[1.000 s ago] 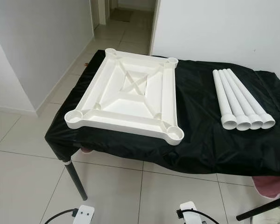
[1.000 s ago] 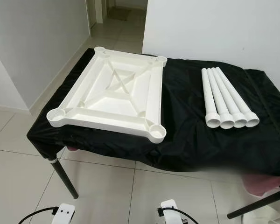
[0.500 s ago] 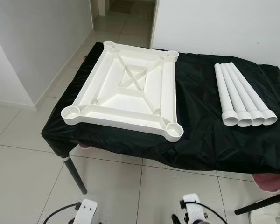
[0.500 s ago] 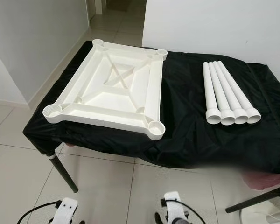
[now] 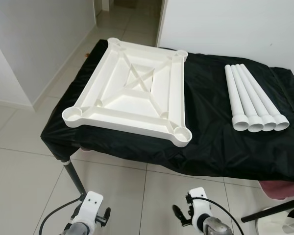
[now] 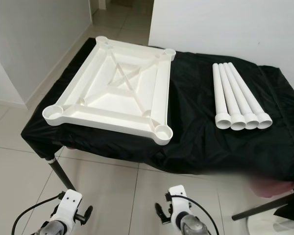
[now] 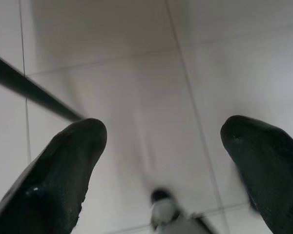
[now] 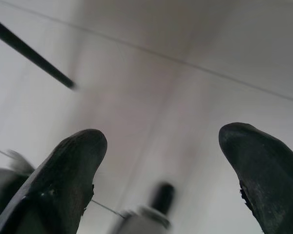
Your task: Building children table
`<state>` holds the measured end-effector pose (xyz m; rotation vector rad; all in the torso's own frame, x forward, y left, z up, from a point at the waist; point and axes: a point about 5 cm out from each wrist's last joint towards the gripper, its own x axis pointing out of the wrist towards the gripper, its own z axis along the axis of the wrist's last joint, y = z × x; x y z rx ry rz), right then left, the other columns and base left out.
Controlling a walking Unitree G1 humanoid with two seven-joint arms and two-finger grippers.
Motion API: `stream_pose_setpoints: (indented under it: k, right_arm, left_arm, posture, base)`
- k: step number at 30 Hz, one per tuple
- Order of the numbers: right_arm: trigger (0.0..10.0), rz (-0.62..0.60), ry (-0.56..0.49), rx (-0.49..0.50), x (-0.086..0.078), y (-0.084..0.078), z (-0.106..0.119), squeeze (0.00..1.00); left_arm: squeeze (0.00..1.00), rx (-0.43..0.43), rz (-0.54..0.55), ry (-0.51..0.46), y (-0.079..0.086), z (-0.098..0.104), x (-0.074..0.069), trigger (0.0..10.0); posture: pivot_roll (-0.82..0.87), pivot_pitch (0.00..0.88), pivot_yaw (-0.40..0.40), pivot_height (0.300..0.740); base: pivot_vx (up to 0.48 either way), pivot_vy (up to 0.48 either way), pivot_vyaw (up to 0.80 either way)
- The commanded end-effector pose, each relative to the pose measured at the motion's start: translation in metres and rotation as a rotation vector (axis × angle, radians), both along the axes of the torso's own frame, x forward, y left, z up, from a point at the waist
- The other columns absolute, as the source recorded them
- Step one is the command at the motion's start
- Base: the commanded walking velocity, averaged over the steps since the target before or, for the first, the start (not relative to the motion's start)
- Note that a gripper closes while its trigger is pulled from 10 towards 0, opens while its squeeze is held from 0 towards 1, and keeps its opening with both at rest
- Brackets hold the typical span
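A white plastic tabletop (image 5: 132,93) lies upside down on the left half of a table covered in black cloth (image 5: 210,137), with a round socket at each corner. Several white tube legs (image 5: 252,100) lie side by side on the cloth to the right, flared ends toward me. My left arm (image 5: 88,213) and right arm (image 5: 198,215) are low in front of the table, over the floor. The left gripper (image 7: 163,146) and right gripper (image 8: 163,146) both stand open with nothing between their fingers and pale floor tiles beyond.
A black table leg (image 5: 73,176) stands at the near left corner and another (image 5: 269,213) slants at the right. Something pink (image 5: 284,188) sits under the table's right side. White walls flank a corridor (image 5: 127,19) behind the table.
The camera has shifted slightly, so the table sits a bit differently in the picture. Both arms have come further up into view at the bottom edge.
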<state>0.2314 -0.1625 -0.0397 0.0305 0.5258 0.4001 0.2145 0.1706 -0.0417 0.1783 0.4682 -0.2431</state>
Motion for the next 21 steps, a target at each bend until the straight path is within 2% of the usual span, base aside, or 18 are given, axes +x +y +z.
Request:
stream_pose_setpoints:
  k: [1,5,6,8,9,11,12,14,15,17,19,20,21]
  right_arm:
    - [10.0,0.073,-0.072,0.070,0.006,0.003,0.011,0.00]
    - [10.0,0.201,-0.129,0.089,0.011,0.007,0.023,0.00]
    - [10.0,0.201,-0.129,0.089,0.011,0.007,0.023,0.00]
    - [10.0,0.299,-0.142,0.108,0.010,0.009,0.028,0.00]
    - [10.0,0.299,-0.142,0.108,0.010,0.009,0.028,0.00]
    - [10.0,0.440,-0.165,0.116,0.009,0.010,0.038,0.00]
    - [10.0,0.440,-0.165,0.116,0.009,0.010,0.038,0.00]
    - [10.0,0.563,-0.189,0.115,0.006,0.009,0.049,0.00]
    - [10.0,0.563,-0.189,0.115,0.006,0.009,0.049,0.00]
    - [10.0,0.688,-0.209,0.119,0.004,0.003,0.068,0.00]
    - [10.0,0.688,-0.209,0.119,0.004,0.003,0.068,0.00]
    - [10.0,0.724,-0.220,0.130,0.005,0.001,0.078,0.00]
    - [10.0,0.724,-0.220,0.130,0.005,0.001,0.078,0.00]
  left_arm:
    - [0.00,-0.169,-0.242,-0.015,-0.016,0.012,-0.003,10.0]
    - [0.00,-0.222,-0.334,-0.029,-0.015,0.026,-0.005,10.0]
    - [0.00,-0.222,-0.334,-0.029,-0.015,0.026,-0.005,10.0]
    - [0.00,-0.242,-0.381,-0.029,-0.014,0.035,-0.005,10.0]
    - [0.00,-0.242,-0.381,-0.029,-0.014,0.035,-0.005,10.0]
    - [0.00,-0.257,-0.461,-0.052,-0.014,0.052,-0.005,10.0]
    - [0.00,-0.257,-0.461,-0.052,-0.014,0.052,-0.005,10.0]
    - [0.00,-0.255,-0.544,-0.061,-0.013,0.069,-0.009,10.0]
    - [0.00,-0.255,-0.544,-0.061,-0.013,0.069,-0.009,10.0]
    - [0.00,-0.268,-0.625,-0.069,-0.011,0.093,-0.015,10.0]
    - [0.00,-0.268,-0.625,-0.069,-0.011,0.093,-0.015,10.0]
    - [0.00,-0.272,-0.650,-0.080,-0.011,0.105,-0.018,10.0]
    - [0.00,-0.272,-0.650,-0.080,-0.011,0.105,-0.018,10.0]
  posture:
    - [0.09,0.077,-0.079,0.740]
    - [0.09,0.077,-0.085,0.740]
    - [0.09,0.077,-0.085,0.740]
    - [0.09,0.074,-0.086,0.740]
    - [0.09,0.074,-0.086,0.740]
    - [0.09,0.072,-0.087,0.740]
    - [0.09,0.072,-0.087,0.740]
    - [0.09,0.071,-0.086,0.740]
    - [0.09,0.071,-0.086,0.740]
    - [0.09,0.070,-0.084,0.740]
    - [0.09,0.070,-0.084,0.740]
    - [0.08,0.066,-0.083,0.740]
    - [0.08,0.066,-0.083,0.740]
  base:
    - [0.000,0.000,0.00]
    - [0.000,0.000,0.00]
    - [0.000,0.000,0.00]
    - [0.000,0.000,0.00]
    - [0.000,0.000,0.00]
    - [0.000,0.000,0.00]
    - [0.000,0.000,0.00]
    - [0.000,0.000,0.00]
    - [0.000,0.000,0.00]
    - [0.000,0.000,0.00]
    - [0.000,0.000,0.00]
    - [0.000,0.000,0.00]
    - [0.000,0.000,0.00]
